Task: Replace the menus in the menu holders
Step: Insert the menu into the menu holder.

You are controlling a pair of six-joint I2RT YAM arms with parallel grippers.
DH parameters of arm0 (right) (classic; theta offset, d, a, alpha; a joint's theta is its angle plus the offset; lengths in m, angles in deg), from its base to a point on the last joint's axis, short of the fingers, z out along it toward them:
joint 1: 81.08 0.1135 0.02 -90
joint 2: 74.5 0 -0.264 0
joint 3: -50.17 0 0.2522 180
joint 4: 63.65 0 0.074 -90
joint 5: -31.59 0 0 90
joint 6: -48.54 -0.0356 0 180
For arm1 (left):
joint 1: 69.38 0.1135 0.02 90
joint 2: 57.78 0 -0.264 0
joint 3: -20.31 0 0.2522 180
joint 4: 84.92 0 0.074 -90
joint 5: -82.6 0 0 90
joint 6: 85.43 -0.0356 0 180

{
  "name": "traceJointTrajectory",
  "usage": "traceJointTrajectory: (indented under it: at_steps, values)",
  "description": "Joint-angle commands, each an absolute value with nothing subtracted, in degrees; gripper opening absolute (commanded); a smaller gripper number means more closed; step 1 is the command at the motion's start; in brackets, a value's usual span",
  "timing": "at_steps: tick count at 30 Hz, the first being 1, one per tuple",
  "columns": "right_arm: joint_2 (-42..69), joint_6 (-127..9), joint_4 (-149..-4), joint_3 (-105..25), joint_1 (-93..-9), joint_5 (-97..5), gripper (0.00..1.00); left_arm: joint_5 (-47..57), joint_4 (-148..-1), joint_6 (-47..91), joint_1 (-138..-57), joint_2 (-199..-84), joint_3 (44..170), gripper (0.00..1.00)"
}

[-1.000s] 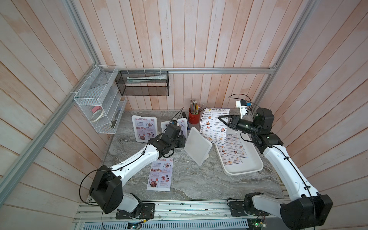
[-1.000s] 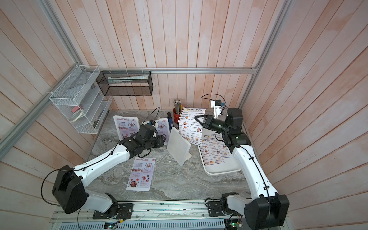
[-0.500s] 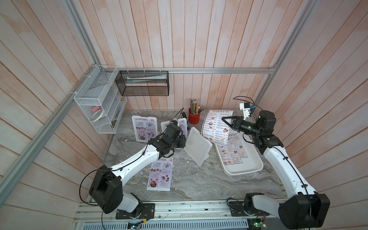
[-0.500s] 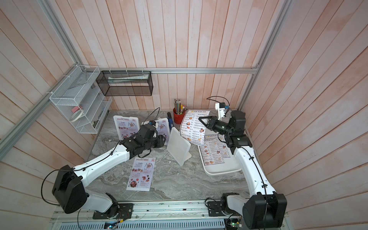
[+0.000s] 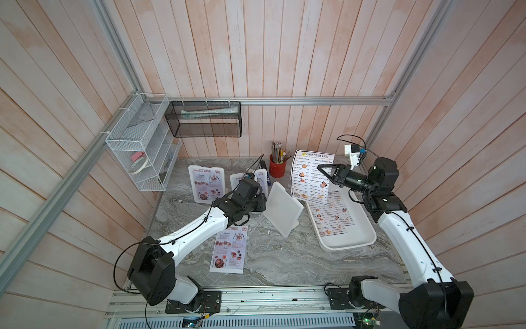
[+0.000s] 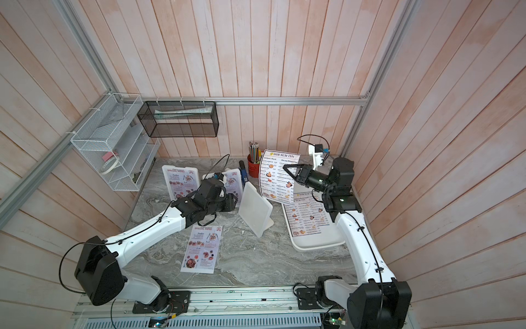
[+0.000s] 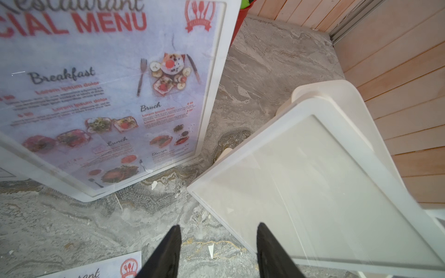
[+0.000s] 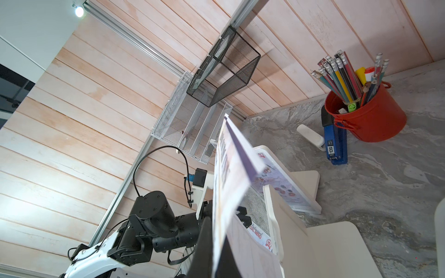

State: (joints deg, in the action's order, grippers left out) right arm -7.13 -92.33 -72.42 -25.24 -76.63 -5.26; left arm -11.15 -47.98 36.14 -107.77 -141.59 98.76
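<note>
My right gripper (image 5: 320, 168) is shut on a blue-bordered Dim Sum Inn menu (image 5: 311, 176), which hangs upright in the air over the far end of the white tray (image 5: 358, 239). More Dim Sum menus (image 5: 331, 216) lie in that tray. An empty white menu holder (image 5: 281, 209) stands mid-table. My left gripper (image 7: 219, 226) is part open in the air beside its left side. Two holders (image 5: 205, 183) (image 5: 237, 180) at the back show Special Menu sheets; my left arm partly hides the second. A loose Special Menu (image 5: 229, 249) lies flat on the table.
A red pencil cup (image 5: 277, 168) and a blue stapler (image 8: 334, 144) stand at the back wall. A white wire rack (image 5: 142, 148) and a black mesh basket (image 5: 205, 119) hang on the walls, above the table.
My right gripper has drawn slightly right and up with the Dim Sum menu, which now hangs a little higher. The left arm and the empty holder have not moved.
</note>
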Motion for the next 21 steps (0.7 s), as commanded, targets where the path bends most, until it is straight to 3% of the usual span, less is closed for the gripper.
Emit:
traceJointTrajectory:
  at_steps: [1, 21]
  values:
    - [-8.27, -93.7, -69.61, -25.87, -76.58, -3.79, 0.0, -12.19, -48.04, 36.3, -108.05, -142.07, 100.0, 0.53]
    - [-7.95, -94.32, -68.8, -25.05, -75.71, -3.66, 0.0, -12.6, -48.11, 36.52, -108.01, -141.2, 99.24, 0.53]
